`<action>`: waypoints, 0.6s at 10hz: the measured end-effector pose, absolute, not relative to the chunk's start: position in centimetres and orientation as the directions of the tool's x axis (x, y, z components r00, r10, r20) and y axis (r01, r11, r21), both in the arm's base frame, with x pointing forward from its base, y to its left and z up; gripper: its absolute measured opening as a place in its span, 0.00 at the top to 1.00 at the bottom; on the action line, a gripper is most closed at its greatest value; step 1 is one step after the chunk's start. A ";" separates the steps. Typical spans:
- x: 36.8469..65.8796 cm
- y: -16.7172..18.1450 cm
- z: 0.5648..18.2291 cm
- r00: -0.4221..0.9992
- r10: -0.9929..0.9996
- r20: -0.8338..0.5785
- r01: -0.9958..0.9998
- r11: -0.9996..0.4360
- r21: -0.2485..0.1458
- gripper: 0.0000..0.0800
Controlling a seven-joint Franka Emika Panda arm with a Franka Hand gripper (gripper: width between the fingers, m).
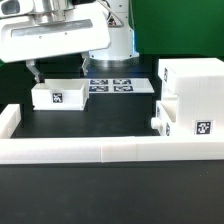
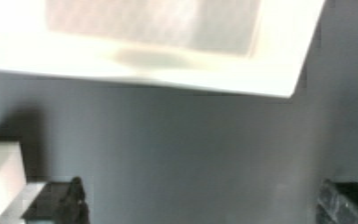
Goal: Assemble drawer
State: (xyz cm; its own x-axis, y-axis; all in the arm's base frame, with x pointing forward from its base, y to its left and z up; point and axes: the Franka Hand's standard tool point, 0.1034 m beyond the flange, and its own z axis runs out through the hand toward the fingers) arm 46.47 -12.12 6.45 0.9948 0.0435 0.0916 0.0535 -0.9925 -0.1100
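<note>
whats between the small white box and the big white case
Exterior view: the marker board lies between the small white box and the big white case; otherwise bare table.

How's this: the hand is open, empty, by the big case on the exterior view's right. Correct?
No. The hand is open, empty, but by the small tray on the exterior view's left, as the exterior view shows.
</note>
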 end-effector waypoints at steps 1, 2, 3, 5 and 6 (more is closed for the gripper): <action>46.0 -11.8 6.2 0.996 0.027 0.083 0.037 -0.993 -0.113 0.19; 45.6 -11.4 5.9 0.997 0.028 0.076 0.037 -0.993 -0.115 0.19; 45.8 -11.5 6.0 0.996 0.032 0.079 0.041 -0.993 -0.114 0.19; 45.8 -11.5 6.0 0.996 0.033 0.078 0.042 -0.993 -0.115 0.19; 45.8 -11.5 6.0 0.996 0.033 0.078 0.042 -0.993 -0.115 0.19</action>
State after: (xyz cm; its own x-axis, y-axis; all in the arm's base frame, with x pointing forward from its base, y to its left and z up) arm 45.75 -11.49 5.97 0.9964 0.0328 0.0779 0.0417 -0.9925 -0.1146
